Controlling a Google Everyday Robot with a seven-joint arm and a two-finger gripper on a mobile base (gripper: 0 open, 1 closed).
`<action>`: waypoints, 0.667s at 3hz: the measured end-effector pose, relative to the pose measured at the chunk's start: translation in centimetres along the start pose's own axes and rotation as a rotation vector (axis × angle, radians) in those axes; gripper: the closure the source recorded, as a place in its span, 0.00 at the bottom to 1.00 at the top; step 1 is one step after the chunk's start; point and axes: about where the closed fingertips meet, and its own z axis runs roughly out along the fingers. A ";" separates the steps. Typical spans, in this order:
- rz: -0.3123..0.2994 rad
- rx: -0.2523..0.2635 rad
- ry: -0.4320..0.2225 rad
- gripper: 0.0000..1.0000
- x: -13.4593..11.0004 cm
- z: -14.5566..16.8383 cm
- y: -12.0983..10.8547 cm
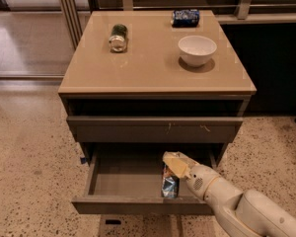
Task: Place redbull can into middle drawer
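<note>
Because the can has to end up inside the cabinet, the middle drawer (130,177) stands pulled out toward 6 o'clock, its flat grey floor open from above. The arm (246,212) comes in from 5 o'clock, low and slanted, which brings the pincer (174,164) over the right part of that floor, below the level of the bench (153,70).

The redbull can (169,185) lies inside the drawer directly under the pincer, at 6 o'clock of it, close against the drawer's front wall. The two look to be touching. The pincer still grips the can and has not let go. By my judgement the can is down where it belongs, or within a moment of it.

Counting: three cans in all, one of them in the drawer. The green can (118,37) lies at 10 o'clock on the bench and the dark blue can (185,17) at 1 o'clock. One white bowl (197,49) sits at 2 o'clock. Two drawer fronts show: the scratched drawer front (153,131), pushed in above, and the plain one pulled out. One arm, one pincer.
</note>
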 end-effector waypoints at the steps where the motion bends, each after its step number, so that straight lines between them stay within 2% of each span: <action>1: -0.013 -0.009 -0.007 1.00 0.3 0.3 0.5; 2: 0.022 0.040 -0.030 1.00 1.2 1.4 -2.8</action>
